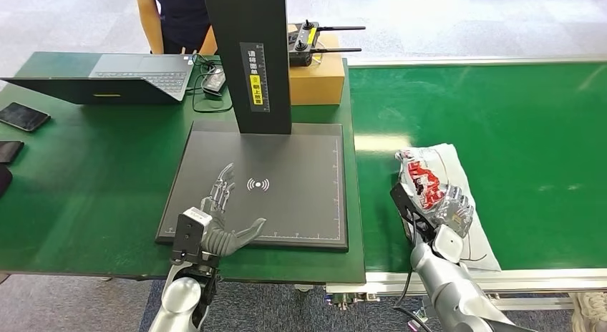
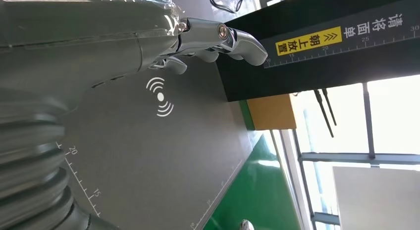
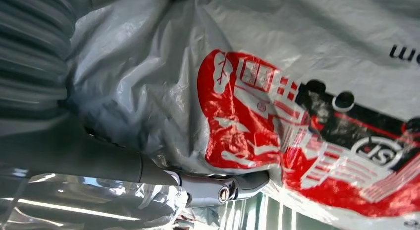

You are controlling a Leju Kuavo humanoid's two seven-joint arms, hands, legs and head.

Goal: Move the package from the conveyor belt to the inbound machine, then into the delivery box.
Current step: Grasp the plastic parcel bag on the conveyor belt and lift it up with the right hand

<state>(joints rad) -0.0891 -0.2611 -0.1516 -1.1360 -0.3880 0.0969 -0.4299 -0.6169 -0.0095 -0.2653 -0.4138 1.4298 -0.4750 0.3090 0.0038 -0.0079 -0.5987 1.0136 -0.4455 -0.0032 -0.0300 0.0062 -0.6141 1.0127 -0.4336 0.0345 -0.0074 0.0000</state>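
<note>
Right hand (image 1: 449,216) grips the grey-and-red package (image 1: 431,180), fingers wrapped into the plastic, on the conveyor belt (image 1: 501,117) near its front edge. Left hand (image 1: 218,219) empty, fingers spread over the inbound machine (image 1: 300,196) plate. Laptop (image 1: 136,76) further back left.

The crinkled grey plastic package (image 1: 438,182) bore a red, black and white print. The conveyor belt (image 1: 515,124) and table (image 1: 86,174) were green. The flat inbound machine (image 1: 286,196) was dark grey with a white wave symbol, its black column (image 1: 250,53) carrying a yellow label. The cardboard box (image 1: 317,78) was tan.
</note>
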